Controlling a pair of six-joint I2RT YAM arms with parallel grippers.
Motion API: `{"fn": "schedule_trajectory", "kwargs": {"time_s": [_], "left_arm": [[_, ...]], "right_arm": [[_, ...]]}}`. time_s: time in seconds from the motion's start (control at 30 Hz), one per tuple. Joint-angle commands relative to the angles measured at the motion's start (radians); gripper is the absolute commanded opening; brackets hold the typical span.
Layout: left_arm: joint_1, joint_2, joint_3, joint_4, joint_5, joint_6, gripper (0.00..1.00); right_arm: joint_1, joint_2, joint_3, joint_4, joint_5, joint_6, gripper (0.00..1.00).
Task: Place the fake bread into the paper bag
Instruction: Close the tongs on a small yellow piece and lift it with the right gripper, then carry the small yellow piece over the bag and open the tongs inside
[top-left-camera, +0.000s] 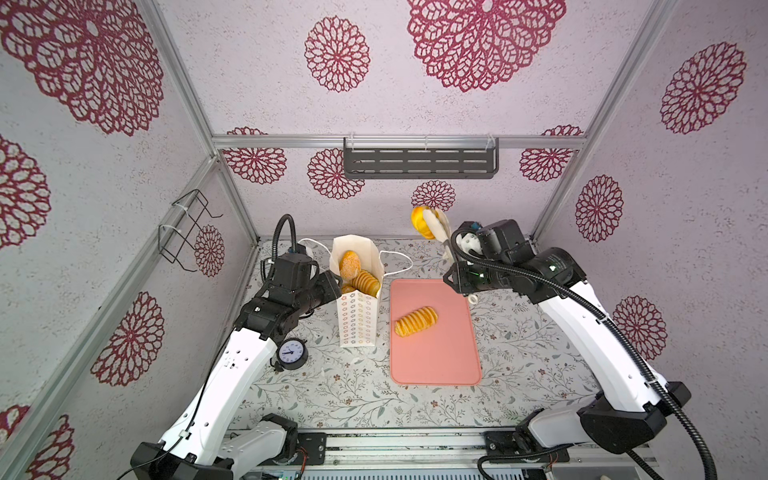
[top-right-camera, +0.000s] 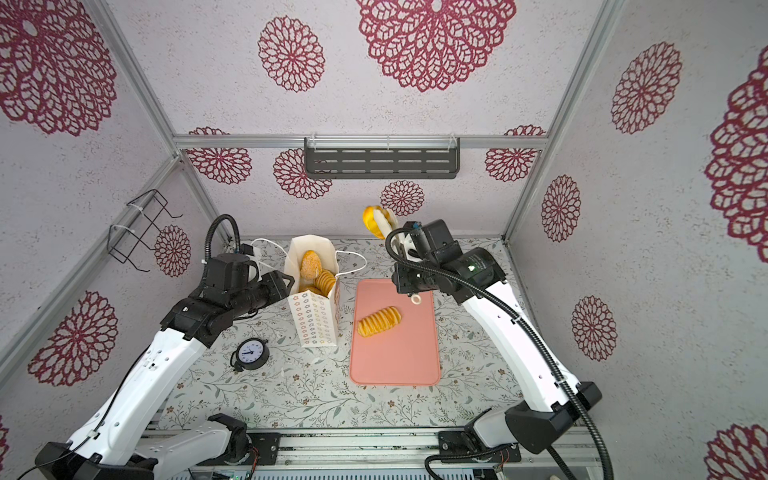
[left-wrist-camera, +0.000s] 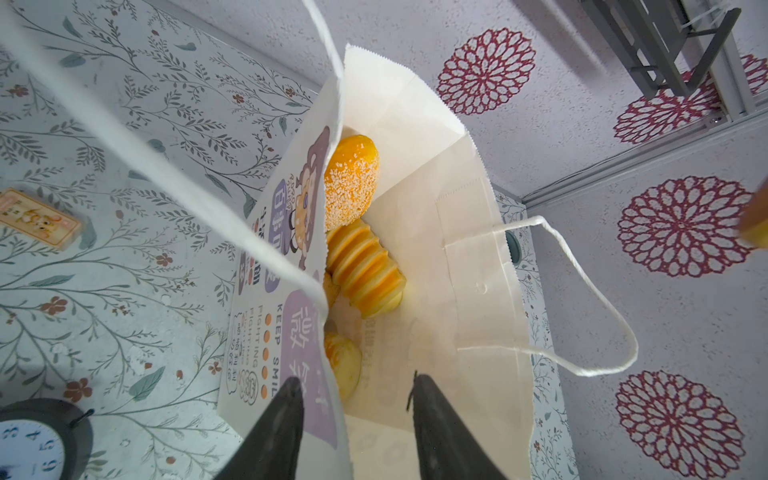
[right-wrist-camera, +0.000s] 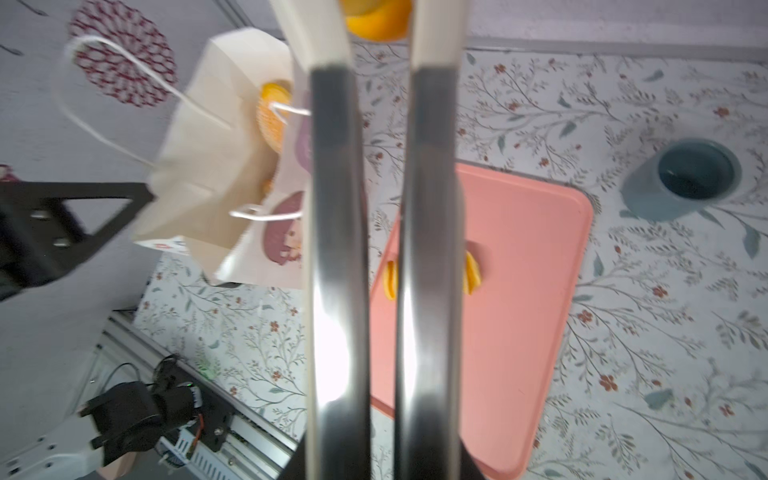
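Nearest, at 7 o'clock on the counter, stands a small clock, which is no part of the job. Then comes the pink tray, and on it lies one ridged roll, slanted and alone.

At 9 o'clock from this roll the paper bag stands upright with its mouth open. Inside it I see a sugared bun, a spiral roll and at least one more piece below them. The left hand is about half wide. One finger is outside the printed wall and one is inside the mouth, so the paper is between them but not pinched.

Farthest, at 1 o'clock from the bag and high over the counter, the right hand is closed on a glossy bread piece between its long pale fingers.

I judge the ridged roll to be light and somewhat slippery because of its shine. A grip across its narrow middle, in the grooves, seems safest. The bag is thin and light, so a piece that strikes the rim could fold or tip it.
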Motion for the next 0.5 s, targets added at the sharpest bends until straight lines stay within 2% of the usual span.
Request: {"fn": "schedule_trajectory", "kwargs": {"time_s": [0.0, 0.17, 0.3, 0.47], "left_arm": [[0.004, 0.004, 0.009, -0.01, -0.008, -0.002, 0.41], [0.003, -0.005, 0.002, -0.02, -0.021, 0.001, 0.37], [0.004, -0.031, 0.01, -0.07, -0.062, 0.019, 0.38], [0.01, -0.081, 0.002, -0.113, -0.097, 0.029, 0.4]], "right_arm": [[0.102, 0.076, 0.106, 0.018, -0.003, 0.013, 0.01], [0.207, 0.189, 0.145, 0.035, 0.017, 0.028, 0.01], [0.236, 0.226, 0.139, 0.039, 0.036, 0.03, 0.01], [0.245, 0.231, 0.107, 0.041, 0.033, 0.027, 0.07]]}}
